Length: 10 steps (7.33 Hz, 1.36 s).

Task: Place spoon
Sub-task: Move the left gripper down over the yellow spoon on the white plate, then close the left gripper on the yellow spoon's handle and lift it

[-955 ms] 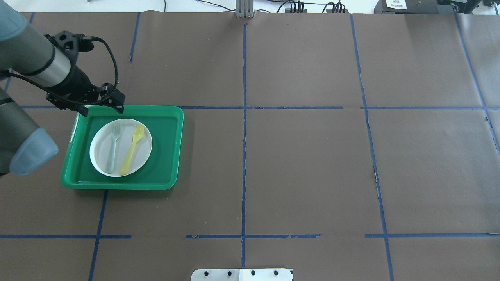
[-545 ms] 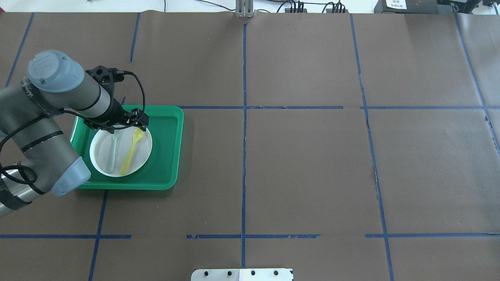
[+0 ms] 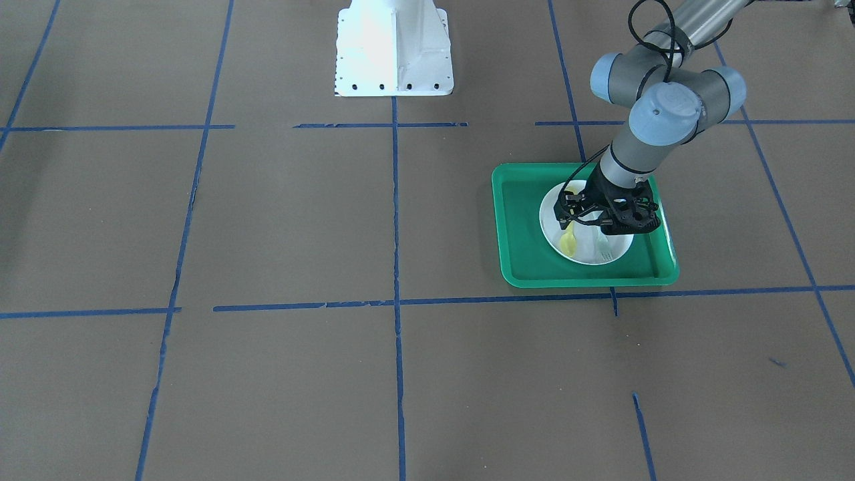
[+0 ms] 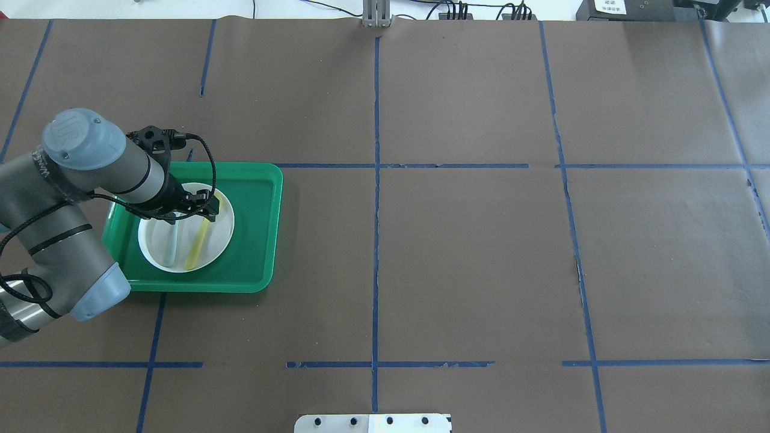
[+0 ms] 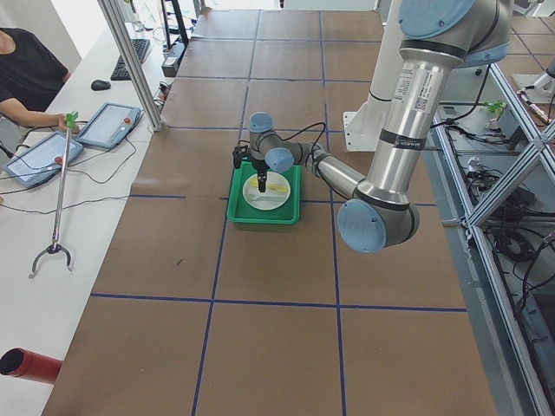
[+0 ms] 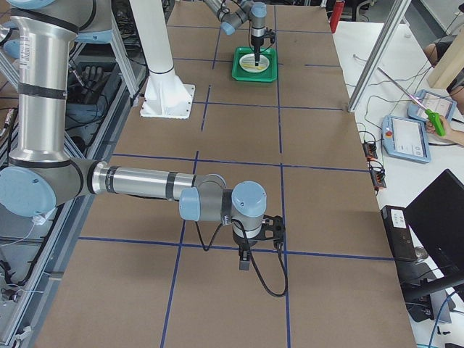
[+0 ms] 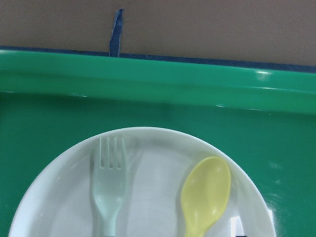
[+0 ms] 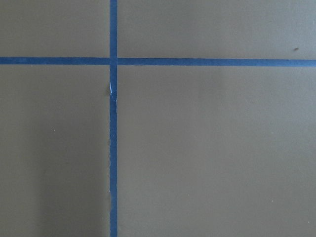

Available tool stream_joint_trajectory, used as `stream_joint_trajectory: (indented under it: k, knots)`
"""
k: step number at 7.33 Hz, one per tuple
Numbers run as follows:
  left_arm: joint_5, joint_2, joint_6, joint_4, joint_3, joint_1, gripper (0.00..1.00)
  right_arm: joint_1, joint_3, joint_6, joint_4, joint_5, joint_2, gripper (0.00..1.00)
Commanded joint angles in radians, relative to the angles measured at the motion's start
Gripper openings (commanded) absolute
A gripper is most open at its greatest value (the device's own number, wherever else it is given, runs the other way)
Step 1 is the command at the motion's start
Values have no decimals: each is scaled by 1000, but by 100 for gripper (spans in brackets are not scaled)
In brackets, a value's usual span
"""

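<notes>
Simply pale-yellow spoon (image 7: 206, 195), oval bowl, slim handle.

- The left gripper (image 4: 205, 208) and its wrist hang low over the far half of the white plate (image 4: 223, 236), blocking any drop from above there.
- The spoon (image 4: 197, 248) and the fork (image 4: 169, 248) lie side by side, apart, with a strip of bare plate between their handles.
- The green tray (image 4: 272, 228) has a raised rim all round; its floor is widest on the plate's right.
- The left arm's elbow overhangs the tray's left edge, closing that side.
- Bare brown paper (image 4: 481, 258) stretches right of the tray.
- The right gripper (image 6: 245, 262) hangs well apart, at the table's other end.
</notes>
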Motion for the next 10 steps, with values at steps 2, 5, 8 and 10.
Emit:
stream_joint_trajectory:
  k: [2, 5, 8, 10]
  knots:
    - [0, 1, -16, -3, 2, 31, 78, 0, 0, 0, 0, 0, 0, 100]
    - [-1, 1, -13, -3, 2, 42, 64, 0, 0, 0, 0, 0, 0, 100]
    - [-1, 3, 3, -5, -6, 42, 27, 0, 0, 0, 0, 0, 0, 100]
    - [0, 3, 3, -5, -9, 40, 11, 0, 0, 0, 0, 0, 0, 100]
